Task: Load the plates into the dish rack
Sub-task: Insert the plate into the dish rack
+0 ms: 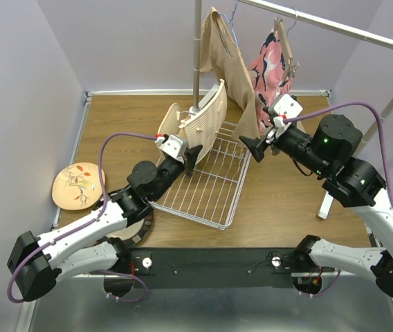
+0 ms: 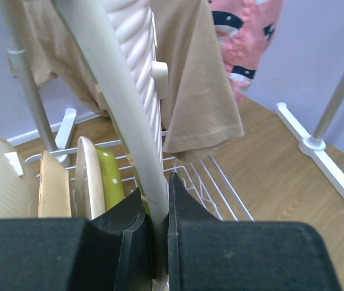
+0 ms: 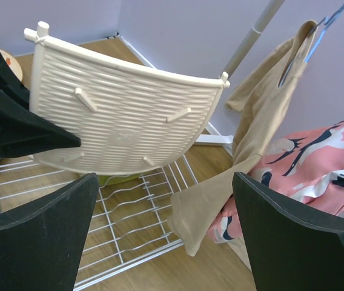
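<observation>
**Asker:** Where are the plates?

**Describer:** Four stand on edge in the rack (image 1: 210, 190), packed into its far left corner. They are a cream plate (image 2: 2, 182), a tan plate (image 2: 54, 191), a pale plate (image 2: 87, 176) and a lime plate (image 2: 110, 176) with white dots. A floral plate (image 1: 79, 185) lies flat by the left edge of the table (image 1: 286, 200), outside the rack. A dark-rimmed plate (image 1: 144, 228) lies toward the table's near edge, mostly hidden under the left arm.

**Asker:** And the grippers?

**Describer:** The left gripper (image 1: 191, 158) is over the rack. Its jaws are clenched on the edge of a ribbed board (image 1: 207, 117), which is cream and stands tilted just beside the lime plate. Short pegs stick out of the board's ribbed face. The right gripper (image 1: 260, 146) hangs above the rack's far right corner, facing that ribbed face. Its jaws are spread wide and hold nothing.

**Asker:** What is behind the rack?

**Describer:** A tan shirt (image 1: 227, 62) and a pink garment (image 1: 271, 62) hang from a rail (image 1: 335, 26). The shirt's hem drops down to the rack's far edge.
</observation>
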Robot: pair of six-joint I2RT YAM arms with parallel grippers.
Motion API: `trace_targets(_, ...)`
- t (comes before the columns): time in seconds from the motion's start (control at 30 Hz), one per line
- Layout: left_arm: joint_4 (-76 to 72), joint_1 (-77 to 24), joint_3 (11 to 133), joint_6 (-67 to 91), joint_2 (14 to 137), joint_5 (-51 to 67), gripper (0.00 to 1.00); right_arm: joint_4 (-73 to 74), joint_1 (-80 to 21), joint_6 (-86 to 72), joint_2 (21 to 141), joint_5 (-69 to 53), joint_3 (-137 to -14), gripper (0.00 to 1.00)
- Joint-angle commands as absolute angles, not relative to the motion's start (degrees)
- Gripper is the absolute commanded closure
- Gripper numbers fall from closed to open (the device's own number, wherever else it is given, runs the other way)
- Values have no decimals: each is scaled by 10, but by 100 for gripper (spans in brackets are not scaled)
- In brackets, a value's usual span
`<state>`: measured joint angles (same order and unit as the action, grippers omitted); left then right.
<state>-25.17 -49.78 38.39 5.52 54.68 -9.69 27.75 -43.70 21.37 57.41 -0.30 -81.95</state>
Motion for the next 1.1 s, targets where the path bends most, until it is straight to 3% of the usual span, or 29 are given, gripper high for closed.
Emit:
trace_targets(0.0, -391, -519, 375, 50, 579, -189, 100, 259, -429, 202, 563, 9, -804, 0)
trace_targets(1.07, -650, -553, 323, 25, 800, -327, 100, 255, -403, 184, 538, 4, -771, 0)
